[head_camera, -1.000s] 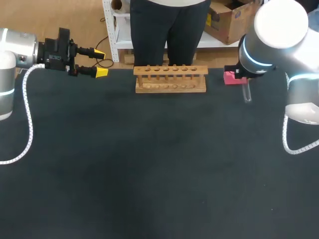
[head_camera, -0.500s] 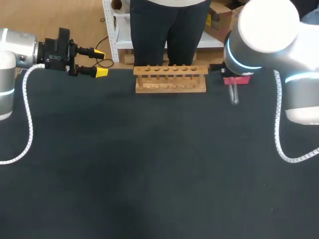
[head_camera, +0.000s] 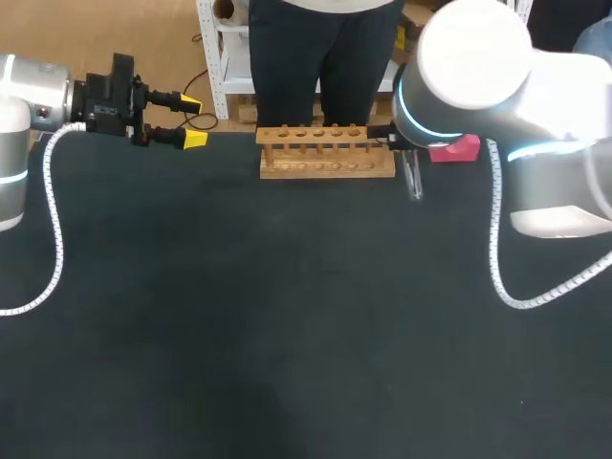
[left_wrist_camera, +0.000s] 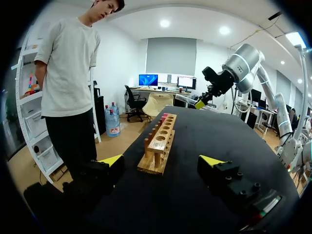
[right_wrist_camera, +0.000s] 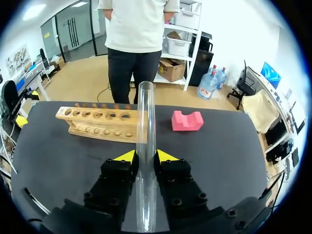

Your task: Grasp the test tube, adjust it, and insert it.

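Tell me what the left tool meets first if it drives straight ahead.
Probably the near end of the wooden rack, ahead between the left tool's open fingers; depth is unclear, so it could pass above.

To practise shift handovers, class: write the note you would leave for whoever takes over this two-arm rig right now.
Right end effector: shut on the glass test tube, held just off the right end of the wooden rack.
Left end effector: open, empty, at the far left edge of the table.
Rack: at the table's far edge, every visible hole empty; pink block lies past its right end.
Done: tube grasped.
Left: line the tube up over a hole, probably the nearest one, and insert it.
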